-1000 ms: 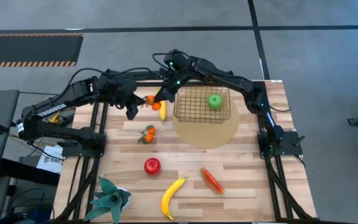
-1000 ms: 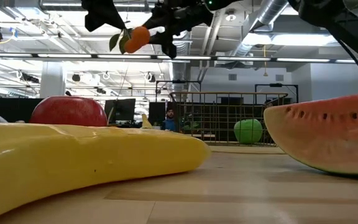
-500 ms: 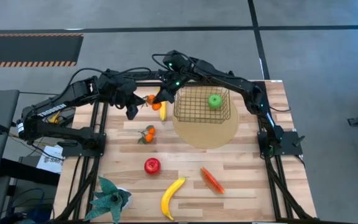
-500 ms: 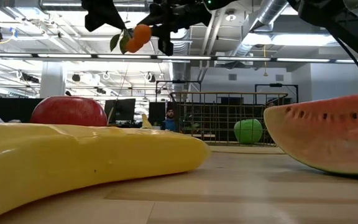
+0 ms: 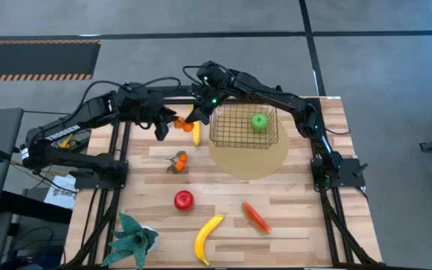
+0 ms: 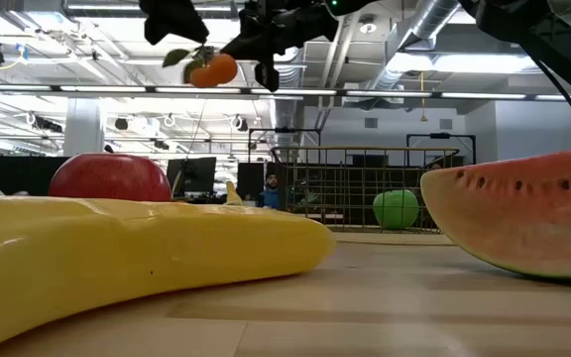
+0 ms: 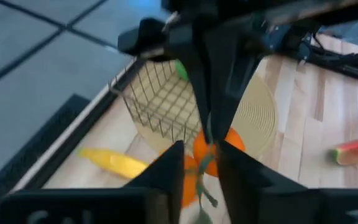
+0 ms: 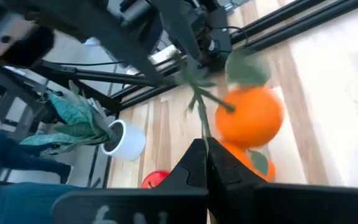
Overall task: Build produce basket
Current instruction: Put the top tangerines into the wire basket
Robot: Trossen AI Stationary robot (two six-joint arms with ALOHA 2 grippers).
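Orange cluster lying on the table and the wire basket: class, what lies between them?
In the high view, one yellow banana lies between the orange cluster on the table and the basket, just beside the basket's left wall.

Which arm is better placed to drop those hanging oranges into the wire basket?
Right, probably. The right tool grips the orange cluster by its stem, just beside the basket. The left tool is letting go of the cluster on the side away from the basket.
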